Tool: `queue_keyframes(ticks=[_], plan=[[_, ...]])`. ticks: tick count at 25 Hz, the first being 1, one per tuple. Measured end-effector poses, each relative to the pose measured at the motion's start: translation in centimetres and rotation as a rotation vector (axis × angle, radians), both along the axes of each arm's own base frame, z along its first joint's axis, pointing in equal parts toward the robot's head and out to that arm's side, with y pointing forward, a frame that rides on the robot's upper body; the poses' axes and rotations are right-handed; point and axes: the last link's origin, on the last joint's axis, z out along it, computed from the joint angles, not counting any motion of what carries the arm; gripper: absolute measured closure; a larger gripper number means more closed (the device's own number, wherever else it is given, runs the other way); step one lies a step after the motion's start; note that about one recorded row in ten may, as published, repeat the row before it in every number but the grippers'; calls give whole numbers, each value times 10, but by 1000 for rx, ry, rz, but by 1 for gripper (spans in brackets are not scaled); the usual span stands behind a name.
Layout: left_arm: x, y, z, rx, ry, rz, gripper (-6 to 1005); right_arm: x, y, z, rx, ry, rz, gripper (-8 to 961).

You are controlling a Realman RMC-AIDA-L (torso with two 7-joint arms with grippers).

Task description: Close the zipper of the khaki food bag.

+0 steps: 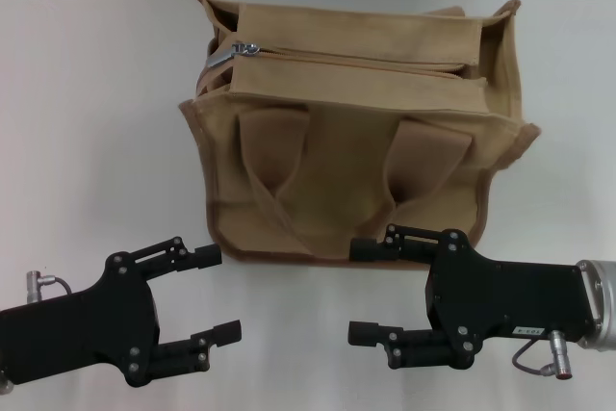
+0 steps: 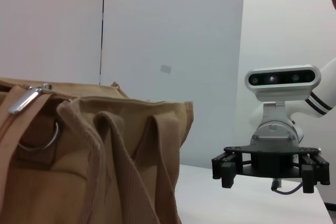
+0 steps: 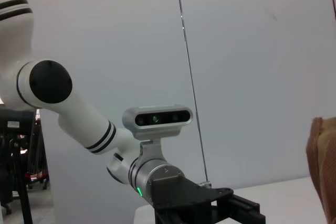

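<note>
Zipper pull at bag's left end, both hands short of it

Khaki food bag (image 1: 351,132) upright mid-counter (image 1: 87,122); zipper (image 1: 356,58) running left-right along top, pull at left end; left hand (image 1: 219,295) nearer, fingers apart; right hand (image 1: 368,292) near bag's front, also spread; slot's right end looks gapped, hard to confirm; bag mostly cut off in right wrist view

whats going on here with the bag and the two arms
Nothing is being handled yet. A khaki bag sits on the white table with its zipper open along the top and the silver pull tab at the bag's left end. The left gripper and right gripper are both open, in front of the bag and touching nothing.
</note>
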Motion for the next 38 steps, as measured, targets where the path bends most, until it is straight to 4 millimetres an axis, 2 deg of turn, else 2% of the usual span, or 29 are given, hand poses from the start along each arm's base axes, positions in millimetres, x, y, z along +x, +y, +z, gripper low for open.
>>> queue_keyframes(ticks=[13, 16, 19, 20, 21, 24, 25, 28, 29, 31, 34, 38], plan=[[-2, 1, 1, 25, 6, 10, 239, -2, 1, 1, -2, 4, 9, 187], [-15, 9, 15, 219, 2, 89, 241, -4, 0, 2, -9, 19, 15, 188], [-15, 9, 15, 219, 2, 89, 243, -5, 0, 2, -12, 32, 10, 188], [-30, 16, 23, 422, 26, 176, 244, -5, 0, 2, -12, 38, 4, 188], [-40, 22, 26, 523, 45, 251, 245, -5, -1, 2, -10, 46, -6, 189], [-43, 29, 25, 554, 57, 280, 247, -4, -1, 2, -8, 49, -11, 189], [-38, 42, 17, 539, 72, 274, 247, -4, -1, 2, -8, 50, -13, 189], [-25, 59, 4, 509, 58, 263, 249, -3, -2, 2, -9, 57, -27, 190], [-25, 59, 4, 509, 58, 263, 250, -3, -3, 1, -10, 60, -31, 190], [-12, 76, -8, 481, 50, 252, 251, -1, -5, 1, -13, 63, -43, 190], [-3, 86, -12, 474, 41, 242, 253, 0, -6, 1, -13, 66, -54, 191], [2, 95, -8, 510, 2, 261, 256, 4, -9, 1, -8, 71, -75, 191]])
